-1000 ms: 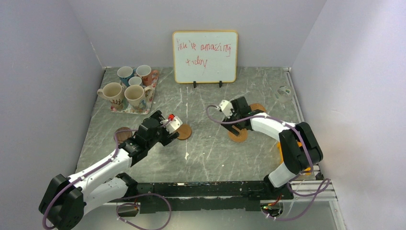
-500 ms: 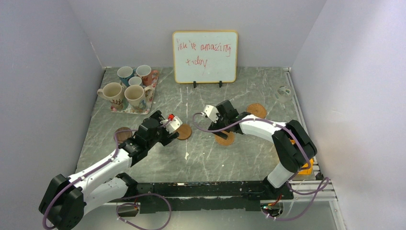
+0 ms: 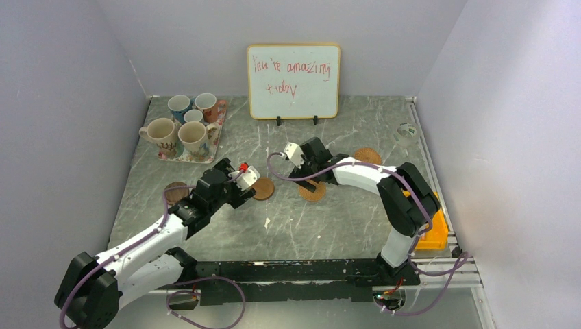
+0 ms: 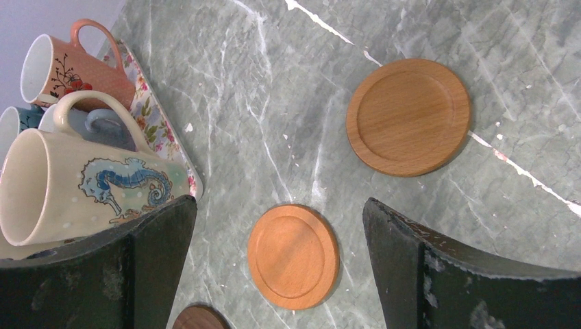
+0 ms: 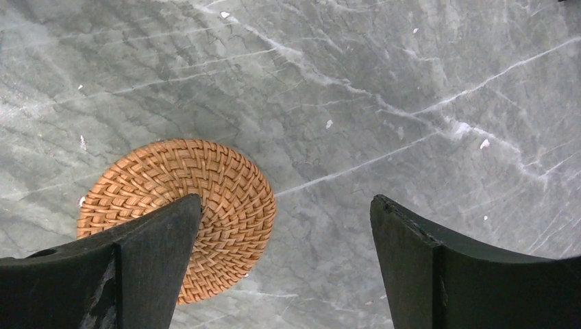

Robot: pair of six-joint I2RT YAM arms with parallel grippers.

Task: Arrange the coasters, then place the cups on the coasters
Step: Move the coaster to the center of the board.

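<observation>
**Near row.** A dark brown round wooden coaster (image 3: 177, 192) lies flat on the grey marbled table (image 3: 329, 226), close beside my left arm. My left gripper (image 4: 279, 205) hangs above the table with its jaws spread wide and nothing in them. A small orange-toned round wooden coaster (image 4: 293, 256) lies flat below the gap. A paler, rimmed wooden coaster (image 4: 408, 116) lies ahead and to the right, apart from it. In my judgement these three begin a line, spaced so that mug handles will not foul one another.

**Middle.** My right gripper (image 5: 286, 199) is likewise wide open and empty, low over a round woven rattan coaster (image 5: 205, 185). That coaster sits off under one finger rather than between the jaws, and I cannot tell whether the finger touches it. I judge it to be set as the next place in the same line.

**Further back.** A tan patterned round coaster (image 3: 367, 155) lies alone, well apart from the line. It needs bringing in.

**Far left.** Five handled ceramic mugs (image 3: 194, 137) stand upright, bunched on a rectangular floral tray (image 4: 156, 127). Cup placing has not begun.
</observation>
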